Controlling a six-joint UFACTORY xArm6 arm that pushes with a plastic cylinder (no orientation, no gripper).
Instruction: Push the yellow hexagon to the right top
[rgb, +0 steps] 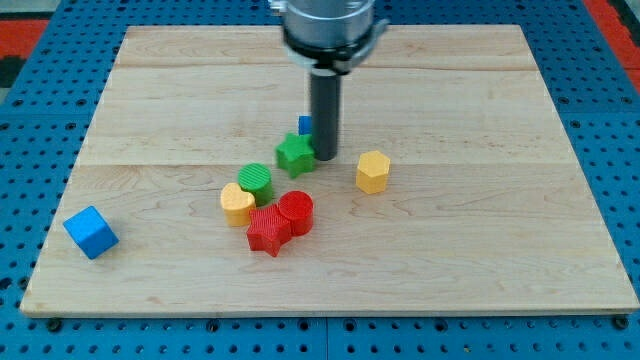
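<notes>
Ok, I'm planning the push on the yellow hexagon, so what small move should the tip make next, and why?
Probably shift my tip down and slightly right, to the yellow hexagon's lower-left side. It now stands to the hexagon's left, beside the green star, so pushing from there would send it sideways, not up-right.

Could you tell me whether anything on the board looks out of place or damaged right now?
Nothing stands out. No block looks damaged. My tip sits beside the green star, left of the yellow hexagon. A blue cube lies alone near the view's bottom left, apart from the central cluster.
</notes>
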